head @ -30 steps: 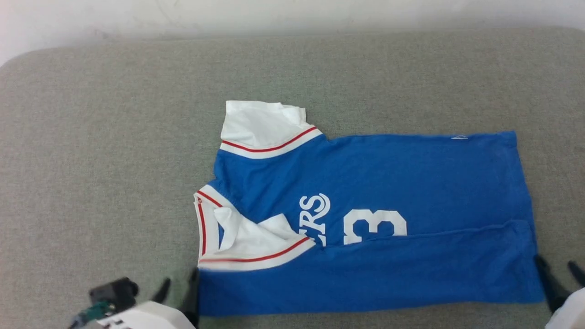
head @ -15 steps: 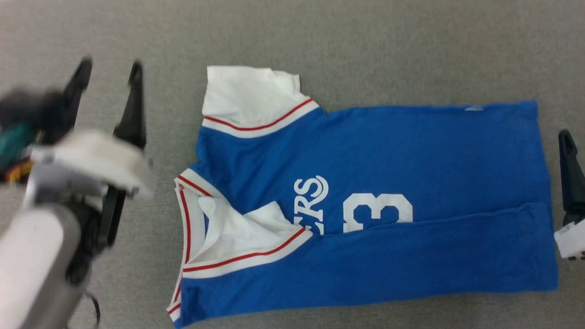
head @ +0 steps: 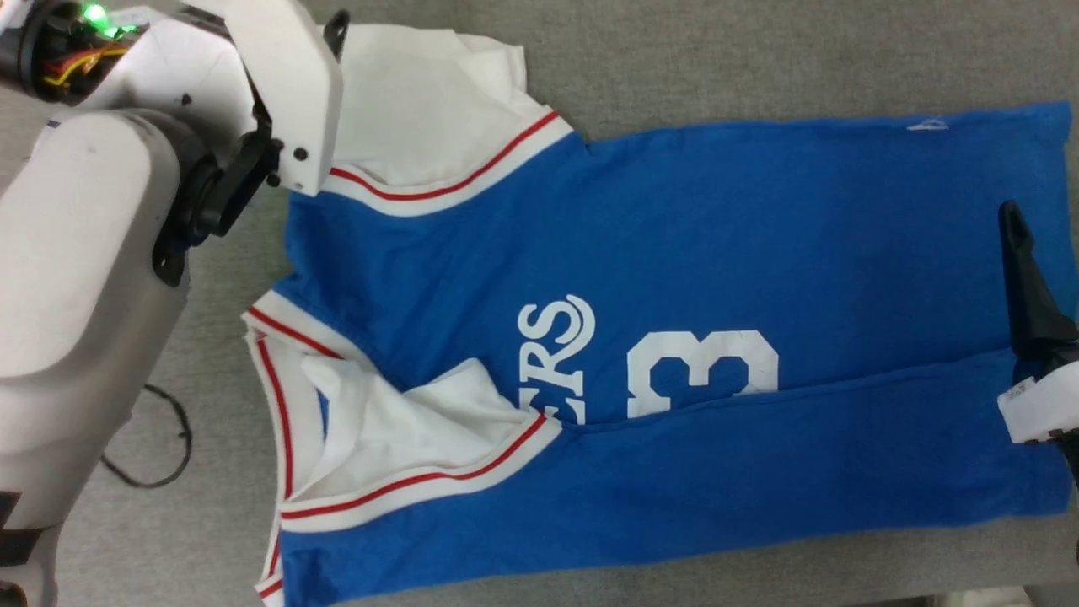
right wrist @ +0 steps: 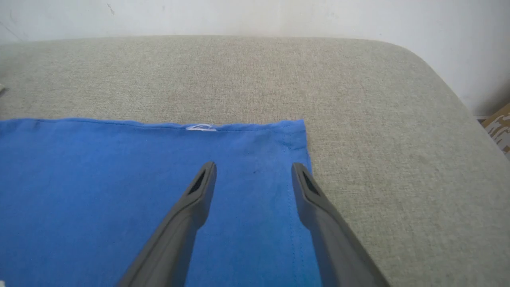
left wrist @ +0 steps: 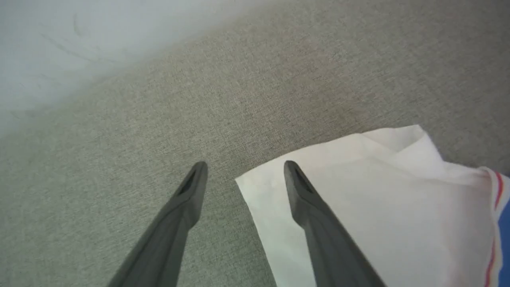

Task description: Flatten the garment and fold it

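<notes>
Garment [head: 674, 253] lying under two wide-open grippers
Left gripper [left wrist: 245, 169] is straddling the sleeve [left wrist: 358, 199] corner; right gripper [right wrist: 253, 169] is hovering over the hem [right wrist: 297, 191].

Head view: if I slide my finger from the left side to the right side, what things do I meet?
Pale left arm → red-striped collar of the garment → white letters → white number 3 → one dark finger of the right gripper.

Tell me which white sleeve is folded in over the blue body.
The near sleeve, next to the lettering: it lies crumpled on the blue. The far sleeve spreads on the grey surface, by the left tool.
</notes>
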You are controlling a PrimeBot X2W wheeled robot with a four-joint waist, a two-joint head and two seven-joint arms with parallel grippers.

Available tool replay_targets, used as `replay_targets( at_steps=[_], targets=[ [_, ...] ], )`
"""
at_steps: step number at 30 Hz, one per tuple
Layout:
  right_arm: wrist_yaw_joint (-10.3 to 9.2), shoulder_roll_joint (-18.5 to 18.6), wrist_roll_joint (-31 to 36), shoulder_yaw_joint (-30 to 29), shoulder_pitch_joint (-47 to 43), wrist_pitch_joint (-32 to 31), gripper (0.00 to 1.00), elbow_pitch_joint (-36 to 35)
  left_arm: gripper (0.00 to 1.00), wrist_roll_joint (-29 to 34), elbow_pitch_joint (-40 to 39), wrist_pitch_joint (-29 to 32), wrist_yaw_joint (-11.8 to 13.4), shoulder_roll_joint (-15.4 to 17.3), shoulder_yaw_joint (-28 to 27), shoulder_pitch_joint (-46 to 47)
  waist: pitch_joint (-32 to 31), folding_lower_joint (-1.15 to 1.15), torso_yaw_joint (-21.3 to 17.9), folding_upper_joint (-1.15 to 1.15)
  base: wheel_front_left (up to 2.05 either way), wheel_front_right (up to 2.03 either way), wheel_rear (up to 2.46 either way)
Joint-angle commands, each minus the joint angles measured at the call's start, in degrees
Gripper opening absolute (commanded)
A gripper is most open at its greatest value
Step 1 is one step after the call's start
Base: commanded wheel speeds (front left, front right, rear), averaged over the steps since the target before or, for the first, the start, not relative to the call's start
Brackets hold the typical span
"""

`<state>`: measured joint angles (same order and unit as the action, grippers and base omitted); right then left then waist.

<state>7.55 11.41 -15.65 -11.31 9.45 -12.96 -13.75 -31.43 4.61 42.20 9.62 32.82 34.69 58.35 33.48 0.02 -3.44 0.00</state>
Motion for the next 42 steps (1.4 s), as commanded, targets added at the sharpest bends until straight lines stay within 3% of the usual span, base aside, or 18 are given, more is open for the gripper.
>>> replay_targets(
  at_steps=[1, 7, 8, 9, 13, 21, 28, 33, 42],
  targets=[
    [-0.06, 0.4, -0.3, -0.2, 1.2, 0.5, 1.00, 0.3, 1.00, -0.1, 0.8, 1.2, 0.1, 0.3, 0.2, 1.2, 2.9, -0.02, -2.4, 0.00, 0.00, 0.00, 0.00],
    [-0.06, 0.5, -0.7, -0.2, 1.5, 1.2, 1.00, 1.4, 1.00, -3.4, 2.4, 7.8, 1.1, 1.1, 0.1, -0.5, 3.7, -0.02, -3.4, 0.00, 0.00, 0.00, 0.00],
    [-0.06, 0.5, -0.7, -0.2, 1.5, 1.3, 1.00, 1.5, 0.95, -4.1, 2.3, 8.9, 1.3, 1.2, 0.1, -1.0, 3.7, -0.02, -3.4, 0.00, 0.00, 0.00, 0.00],
    [-0.06, 0.6, -0.8, -0.2, 1.5, 1.3, 1.00, 1.7, 0.00, -4.5, 2.1, 9.4, 1.4, 1.4, 0.0, -1.4, 3.7, -0.02, -3.4, 0.00, 0.00, 0.00, 0.00],
    [-0.06, 1.0, -0.7, 0.1, 2.0, 1.3, 1.00, 1.8, 0.00, -5.2, 1.4, 9.2, 1.5, 1.7, -0.3, -2.3, 3.4, -0.02, -3.3, 0.00, 0.00, 0.00, 0.00],
    [-0.06, 5.4, -3.5, 0.4, 8.5, 1.7, 1.00, -1.4, 0.00, -5.5, 1.4, 0.1, 1.7, 0.3, -2.1, -5.4, -0.5, -0.02, -2.0, 0.00, 0.00, 0.00, 0.00],
    [-0.06, 12.4, -8.7, 1.7, 15.3, -10.1, 1.00, 4.9, 0.00, -6.3, 0.8, -3.1, 1.2, -0.5, -2.6, -6.7, -1.1, -0.02, -0.2, 0.00, 0.00, 0.00, 0.00],
    [-0.06, 14.5, -12.0, 2.9, 17.9, -19.4, 1.00, 11.9, 0.00, -6.2, 0.1, -4.0, 1.4, -1.3, -2.6, -6.0, 0.7, -0.02, 0.9, 0.00, 0.00, 0.00, 0.00],
    [-0.06, 16.0, -12.3, 3.9, 20.2, -21.4, 1.00, 15.9, 0.00, -5.7, 0.0, -4.0, 1.6, -1.7, -2.1, -4.4, 2.8, -0.02, 2.0, 0.00, 0.00, 0.00, 0.00]
  ],
)
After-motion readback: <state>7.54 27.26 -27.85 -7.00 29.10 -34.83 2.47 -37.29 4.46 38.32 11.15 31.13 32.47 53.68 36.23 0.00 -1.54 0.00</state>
